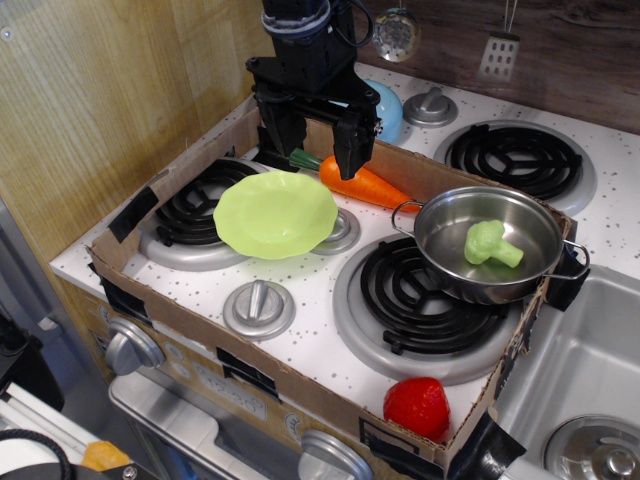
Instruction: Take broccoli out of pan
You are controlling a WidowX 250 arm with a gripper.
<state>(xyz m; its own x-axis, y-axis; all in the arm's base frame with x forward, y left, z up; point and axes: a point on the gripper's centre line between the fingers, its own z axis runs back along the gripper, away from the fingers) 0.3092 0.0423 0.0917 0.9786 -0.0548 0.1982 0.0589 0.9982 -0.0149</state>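
Nearest the camera, a red toy strawberry is seen resting on the white speckled stovetop, tucked into the front corner of a low cardboard wall that is set around part of the toy stove. Four black coil burners are shown on the stovetop, with round silver knobs between them. On the front right burner a shiny steel pan with two loop handles is placed, and the light-green broccoli is seen lying on its side inside it, right of centre. A lime-green plate is laid partly over the left burner. An orange carrot with a green top is positioned at the back, between the plate and the pan. Above the carrot's leafy end the black gripper is held, its two fingers spread apart and empty, well apart from the pan. A blue bowl is partly hidden behind the arm.
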